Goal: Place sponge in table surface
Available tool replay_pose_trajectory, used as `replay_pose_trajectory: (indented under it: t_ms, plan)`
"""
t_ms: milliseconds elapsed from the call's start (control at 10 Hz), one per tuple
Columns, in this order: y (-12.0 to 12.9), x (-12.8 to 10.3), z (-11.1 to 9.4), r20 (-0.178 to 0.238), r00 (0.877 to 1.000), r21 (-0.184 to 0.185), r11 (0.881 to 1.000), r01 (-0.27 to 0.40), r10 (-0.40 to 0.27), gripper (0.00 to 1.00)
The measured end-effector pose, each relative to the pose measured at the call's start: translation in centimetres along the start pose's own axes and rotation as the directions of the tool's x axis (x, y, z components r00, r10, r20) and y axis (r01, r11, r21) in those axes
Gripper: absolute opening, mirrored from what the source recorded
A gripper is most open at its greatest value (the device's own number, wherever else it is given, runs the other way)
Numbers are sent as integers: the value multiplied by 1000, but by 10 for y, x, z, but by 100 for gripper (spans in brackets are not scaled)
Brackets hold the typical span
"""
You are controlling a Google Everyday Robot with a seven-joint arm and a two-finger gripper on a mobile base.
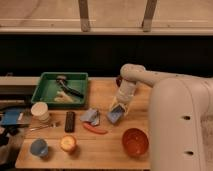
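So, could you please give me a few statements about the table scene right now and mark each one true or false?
1. The gripper is shut on the sponge. True.
2. The sponge lies inside the green tray. False: it is at the gripper, over the table surface.
3. The orange bowl sits right of the red utensil. True.
4. The blue cup stands in the green tray. False: it stands at the table's front left corner.
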Motion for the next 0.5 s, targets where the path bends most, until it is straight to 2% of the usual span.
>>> replay_pose_trajectory:
  t_ms: [100,200,500]
  plan:
    - [-4,3,13,-34,999,7,1000,-10,10,1]
    - [-7,6,20,-56,998,12,1000,-17,18,5]
    - [-9,10,20,-71,997,19,1000,-24,25,37]
